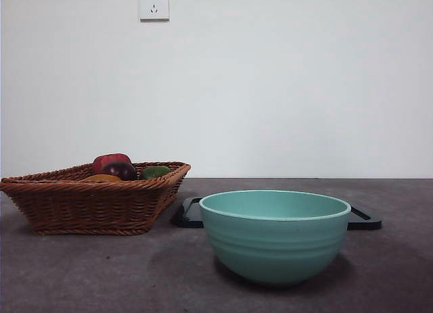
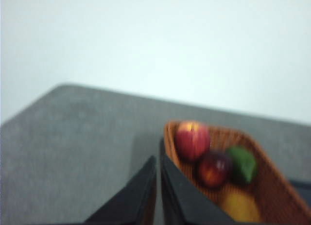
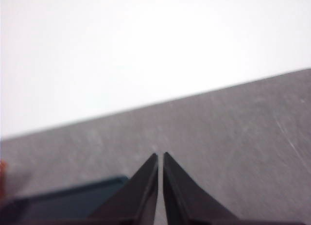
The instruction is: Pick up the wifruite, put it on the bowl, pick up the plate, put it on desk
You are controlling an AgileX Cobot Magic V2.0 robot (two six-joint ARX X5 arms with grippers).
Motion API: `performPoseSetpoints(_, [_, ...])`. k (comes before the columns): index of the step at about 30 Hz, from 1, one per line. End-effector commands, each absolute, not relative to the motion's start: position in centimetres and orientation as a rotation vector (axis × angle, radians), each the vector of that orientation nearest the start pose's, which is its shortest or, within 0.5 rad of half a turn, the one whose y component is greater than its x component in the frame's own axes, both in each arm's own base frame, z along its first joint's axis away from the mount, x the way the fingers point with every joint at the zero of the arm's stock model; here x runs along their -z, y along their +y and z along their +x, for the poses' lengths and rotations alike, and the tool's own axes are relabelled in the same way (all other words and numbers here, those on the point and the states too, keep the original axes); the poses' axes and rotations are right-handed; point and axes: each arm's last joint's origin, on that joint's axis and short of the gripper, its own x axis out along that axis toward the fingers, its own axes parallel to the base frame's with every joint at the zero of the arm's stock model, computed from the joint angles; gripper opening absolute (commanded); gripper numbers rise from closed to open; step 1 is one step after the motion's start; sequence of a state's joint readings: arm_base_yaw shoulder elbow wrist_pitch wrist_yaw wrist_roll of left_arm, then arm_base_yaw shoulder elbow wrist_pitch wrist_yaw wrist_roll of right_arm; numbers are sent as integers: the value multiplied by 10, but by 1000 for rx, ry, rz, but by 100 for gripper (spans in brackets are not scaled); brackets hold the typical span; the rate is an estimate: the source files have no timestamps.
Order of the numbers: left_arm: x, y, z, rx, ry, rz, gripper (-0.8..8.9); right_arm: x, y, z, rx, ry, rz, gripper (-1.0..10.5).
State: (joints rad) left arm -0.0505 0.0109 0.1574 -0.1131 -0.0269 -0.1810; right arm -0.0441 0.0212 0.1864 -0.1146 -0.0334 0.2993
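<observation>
The wifruite (image 1: 101,178) is a green fruit lying in the wicker basket (image 1: 81,205) at the left, partly hidden by the rim. In the left wrist view the wifruite (image 2: 238,205) lies beside a red apple (image 2: 192,140), a dark purple fruit (image 2: 213,169) and a dull-orange fruit. My left gripper (image 2: 158,158) hovers shut and empty short of the basket. The teal bowl (image 1: 274,235) stands empty at front centre. Behind it lies the flat black plate (image 1: 365,220). My right gripper (image 3: 160,154) is shut and empty near the plate (image 3: 68,200). Neither arm appears in the front view.
The grey-brown desk (image 1: 81,272) stretches around the bowl and basket. A white wall with a socket (image 1: 154,5) rises behind the table's far edge.
</observation>
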Motion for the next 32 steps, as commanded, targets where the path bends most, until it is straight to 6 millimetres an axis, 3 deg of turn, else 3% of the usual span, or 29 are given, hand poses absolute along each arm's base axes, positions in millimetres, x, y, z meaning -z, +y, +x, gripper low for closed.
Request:
performPoseSetpoints(1, [-223, -3, 83, 30, -79, -226, 15, -232, -2, 81, -18, -91, 390, 9])
performPoseSetpoints(10, [-300, -4, 73, 55, -102, -230, 15, -303, 4, 76, -160, -93, 412, 9])
performPoseSetpoints(17, [-352, -10, 73, 234, -76, -253, 15, -351, 10, 80, -300, 35, 405, 9])
performPoseSetpoints(24, [-379, -19, 74, 395, -20, -249, 15, -384, 17, 88, -445, 152, 307, 10])
performPoseSetpoints(32, [-392, -28, 75, 546, 33, -229, 15, -399, 28, 86, -598, 228, 181, 9])
